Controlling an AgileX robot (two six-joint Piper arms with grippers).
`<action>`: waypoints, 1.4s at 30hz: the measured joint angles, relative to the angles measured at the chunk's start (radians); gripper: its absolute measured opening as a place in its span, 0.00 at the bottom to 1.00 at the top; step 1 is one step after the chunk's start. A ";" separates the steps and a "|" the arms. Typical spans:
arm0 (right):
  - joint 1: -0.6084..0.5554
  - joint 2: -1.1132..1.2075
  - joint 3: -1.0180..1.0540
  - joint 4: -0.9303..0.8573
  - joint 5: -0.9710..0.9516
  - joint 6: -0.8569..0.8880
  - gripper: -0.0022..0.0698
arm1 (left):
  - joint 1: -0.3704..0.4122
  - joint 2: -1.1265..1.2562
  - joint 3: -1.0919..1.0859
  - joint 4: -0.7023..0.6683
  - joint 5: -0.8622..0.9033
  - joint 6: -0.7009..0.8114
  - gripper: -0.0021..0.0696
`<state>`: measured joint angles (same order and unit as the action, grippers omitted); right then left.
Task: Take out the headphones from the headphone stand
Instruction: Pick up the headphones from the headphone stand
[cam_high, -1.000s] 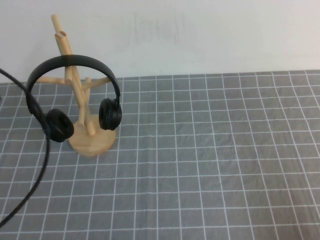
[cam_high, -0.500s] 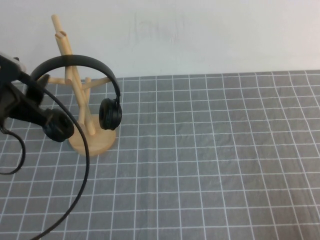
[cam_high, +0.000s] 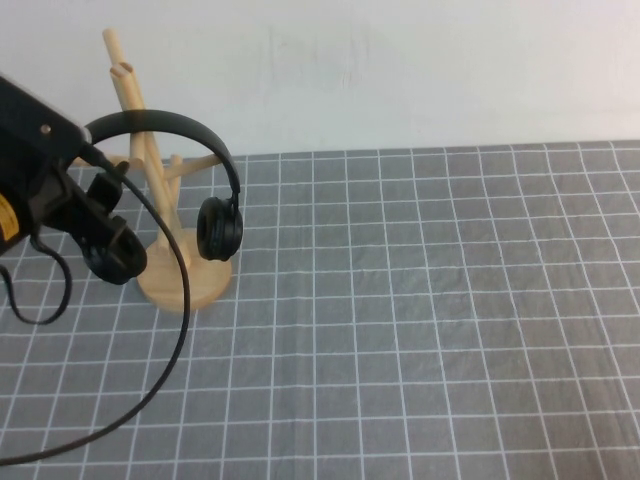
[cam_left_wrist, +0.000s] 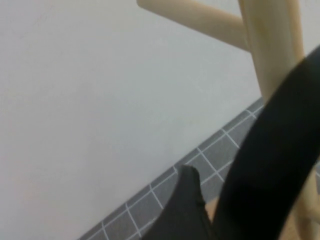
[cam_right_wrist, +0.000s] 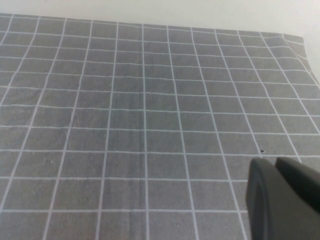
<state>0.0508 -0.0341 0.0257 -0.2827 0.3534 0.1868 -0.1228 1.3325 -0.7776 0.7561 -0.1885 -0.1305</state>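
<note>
The black headphones (cam_high: 219, 228) hang by their headband on the light wooden headphone stand (cam_high: 203, 281) at the table's far left. My left gripper (cam_high: 98, 208) is open at the headphones' left side, by the left ear cup and the lower end of the headband. In the left wrist view one finger (cam_left_wrist: 187, 205) shows beside the black headband (cam_left_wrist: 272, 160), with the stand's trunk (cam_left_wrist: 272, 45) behind; the other finger is hidden. My right gripper (cam_right_wrist: 275, 164) is shut and empty over bare cloth, out of the high view.
A grey cloth with a white grid (cam_high: 420, 320) covers the table; a white wall runs along its far edge. The left arm's black cable (cam_high: 176, 330) loops across the cloth in front of the stand.
The left arm has come in from the left and moved up to the headphones' left side. The cable has swung with it. The headphones still hang on the stand.
</note>
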 joint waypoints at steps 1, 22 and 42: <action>0.000 0.000 0.000 0.000 0.000 0.000 0.02 | 0.000 0.010 -0.010 0.000 0.000 0.006 0.79; 0.000 0.000 0.000 0.000 0.000 0.000 0.02 | -0.002 0.044 -0.027 0.004 0.033 0.114 0.42; 0.000 0.000 0.000 0.000 0.000 0.000 0.02 | -0.002 -0.002 -0.093 -0.007 0.093 0.116 0.12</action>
<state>0.0508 -0.0341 0.0257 -0.2827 0.3534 0.1868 -0.1251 1.3303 -0.8711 0.7488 -0.0956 -0.0147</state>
